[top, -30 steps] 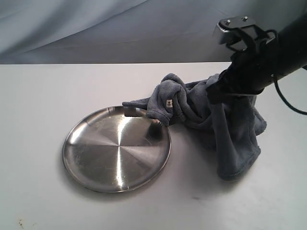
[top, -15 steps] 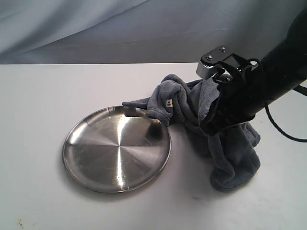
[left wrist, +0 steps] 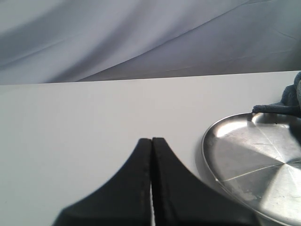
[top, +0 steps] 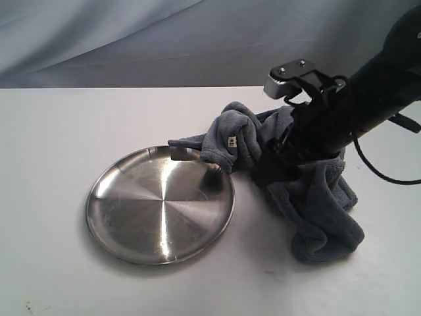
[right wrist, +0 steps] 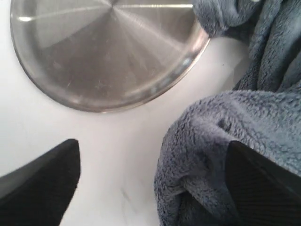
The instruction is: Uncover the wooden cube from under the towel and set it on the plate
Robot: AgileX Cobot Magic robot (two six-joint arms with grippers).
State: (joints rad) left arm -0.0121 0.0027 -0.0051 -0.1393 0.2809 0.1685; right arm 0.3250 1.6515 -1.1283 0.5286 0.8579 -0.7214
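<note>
Grey-blue towel [right wrist: 225,127] at spread right hand [right wrist: 150,153]; left hand [left wrist: 151,146] pressed together, wrist view only

You see a fluffy grey-blue fleece towel [top: 322,210] with a small white tag [top: 231,143], and a round silvery steel plate [top: 160,204] showing radial sheen, on a plain white counter [top: 52,131].

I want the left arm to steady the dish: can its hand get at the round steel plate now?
Probably yes. Only bare white table lies between the shut left hand and the near rim of the round shiny steel plate; the fluffy grey-blue towel overlaps only its far edge.
</note>
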